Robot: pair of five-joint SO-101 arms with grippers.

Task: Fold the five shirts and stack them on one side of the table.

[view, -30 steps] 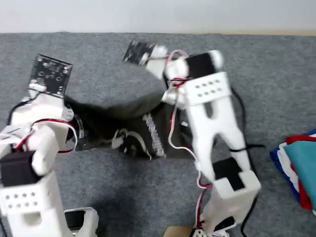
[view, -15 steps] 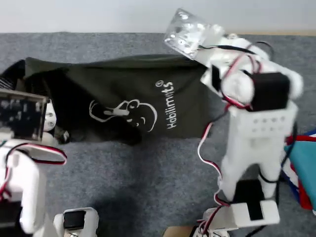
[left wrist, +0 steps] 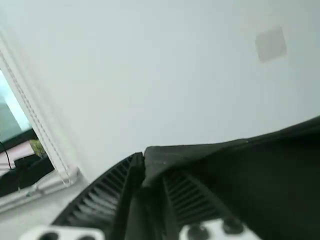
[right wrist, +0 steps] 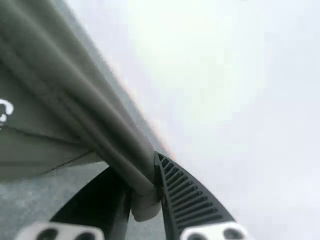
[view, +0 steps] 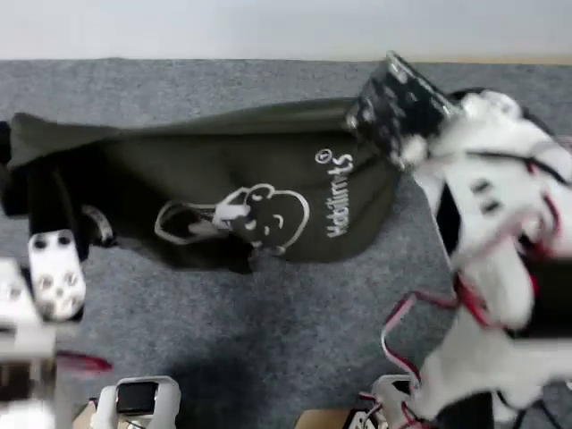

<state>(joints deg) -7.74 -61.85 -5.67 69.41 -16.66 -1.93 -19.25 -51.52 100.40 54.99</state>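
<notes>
A dark green shirt point(view: 232, 192) with a white cartoon print hangs stretched between both arms above the grey table. My left gripper point(view: 13, 143) is shut on its left top corner; the left wrist view has the dark cloth point(left wrist: 240, 175) pinched between the ribbed fingers point(left wrist: 175, 192). My right gripper point(view: 362, 112) is shut on the right top corner, and the right wrist view has the rolled hem point(right wrist: 90, 135) clamped between its fingers point(right wrist: 185, 195). The lower edge of the shirt droops toward the table.
The grey felt table point(view: 268, 340) lies under the shirt. Both white arm bodies point(view: 492, 259) stand at the near side, the left one point(view: 36, 322) low at the near left. A pale wall point(view: 268, 27) runs behind the far edge.
Both arms rose and spread apart, pulling the bunched shirt open and taut. The left arm drew toward the left edge, the right arm swung right and now covers the folded stack.
</notes>
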